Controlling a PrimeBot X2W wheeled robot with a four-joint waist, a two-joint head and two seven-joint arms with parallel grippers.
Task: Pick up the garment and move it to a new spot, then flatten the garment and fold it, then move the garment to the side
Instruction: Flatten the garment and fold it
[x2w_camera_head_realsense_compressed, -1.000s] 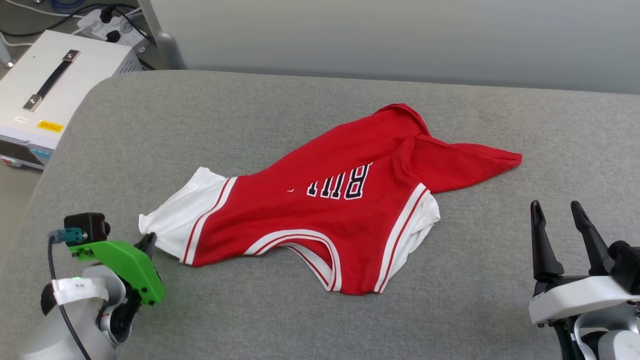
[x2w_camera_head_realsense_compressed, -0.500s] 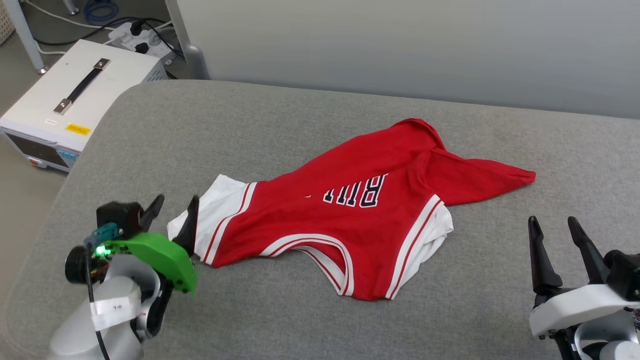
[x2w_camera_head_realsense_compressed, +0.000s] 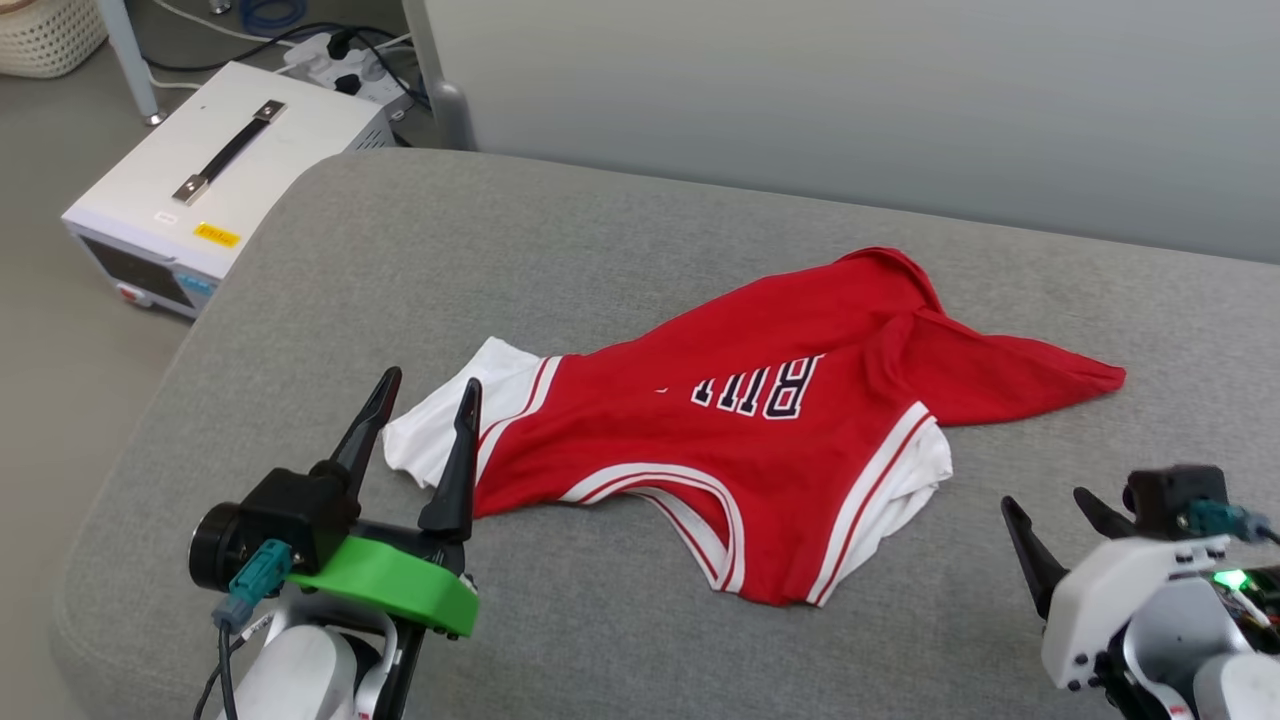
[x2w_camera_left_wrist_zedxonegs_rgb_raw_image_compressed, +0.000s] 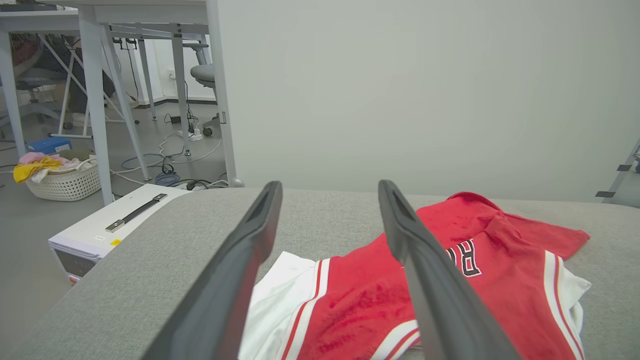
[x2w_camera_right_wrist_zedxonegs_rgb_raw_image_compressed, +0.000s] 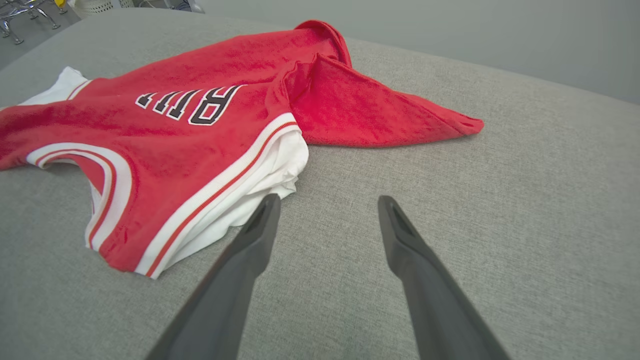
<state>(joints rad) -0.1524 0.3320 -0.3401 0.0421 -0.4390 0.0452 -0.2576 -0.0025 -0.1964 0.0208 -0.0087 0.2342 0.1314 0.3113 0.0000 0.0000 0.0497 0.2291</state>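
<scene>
The garment (x2w_camera_head_realsense_compressed: 760, 420) is a red jersey with white sleeves and black-and-white lettering. It lies crumpled on the grey padded surface (x2w_camera_head_realsense_compressed: 600, 250), collar toward me, with one red corner stretched out to the right. My left gripper (x2w_camera_head_realsense_compressed: 432, 380) is open, its fingers spread over the white left sleeve (x2w_camera_head_realsense_compressed: 440, 430) and holding nothing. In the left wrist view the left gripper (x2w_camera_left_wrist_zedxonegs_rgb_raw_image_compressed: 330, 185) frames the garment (x2w_camera_left_wrist_zedxonegs_rgb_raw_image_compressed: 450, 280) from above it. My right gripper (x2w_camera_head_realsense_compressed: 1045, 500) is open and empty, low at the right, apart from the cloth. In the right wrist view the right gripper (x2w_camera_right_wrist_zedxonegs_rgb_raw_image_compressed: 328, 198) points just past the garment's (x2w_camera_right_wrist_zedxonegs_rgb_raw_image_compressed: 200, 125) white right sleeve.
A white box with a black handle (x2w_camera_head_realsense_compressed: 230, 160) stands on the floor left of the surface. Behind it are a power strip with cables (x2w_camera_head_realsense_compressed: 340, 55) and a grey post (x2w_camera_head_realsense_compressed: 440, 80). A basket of clothes (x2w_camera_left_wrist_zedxonegs_rgb_raw_image_compressed: 62, 180) sits farther left. A pale wall runs along the far edge.
My left gripper was shut at the white sleeve's edge; it has opened, let go and risen with its fingers about level. The head camera has shifted. The right gripper sits lower in view.
</scene>
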